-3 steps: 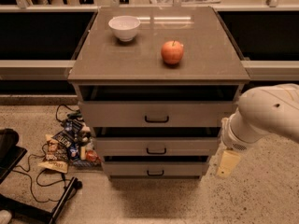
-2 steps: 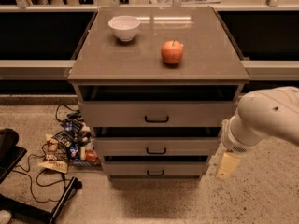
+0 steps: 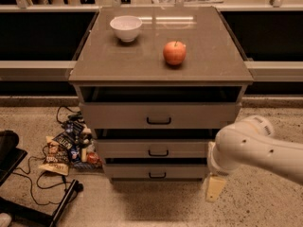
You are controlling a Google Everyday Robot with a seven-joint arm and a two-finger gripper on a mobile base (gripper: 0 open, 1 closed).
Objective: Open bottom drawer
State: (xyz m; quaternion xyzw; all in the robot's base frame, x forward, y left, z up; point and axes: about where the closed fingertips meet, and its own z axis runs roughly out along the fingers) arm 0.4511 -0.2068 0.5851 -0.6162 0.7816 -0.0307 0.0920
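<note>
The floor is speckled stone, and a grey cabinet (image 3: 161, 79) stands in the middle with dark counters behind it. The bottom drawer (image 3: 128, 170) is the lowest of the cabinet's three and has a small black handle (image 3: 157, 175). It looks shut or nearly shut, so I think the job is only at the reaching step.

The gripper (image 3: 215, 188) hangs from the white arm (image 3: 255, 148) just beside the cabinet's lower right corner, near the floor and apart from the handle. I cannot tell if the gripper is squeezed or let go. Next it should go across to the handle, take hold and pull straight out from the cabinet.

On the cabinet's tabletop (image 3: 142, 56) sit a white bowl (image 3: 126, 27), which looks empty, and a red apple (image 3: 174, 53). The insides of the drawers cannot be seen. Snack bags (image 3: 66, 148) lie by the cabinet's left side.
</note>
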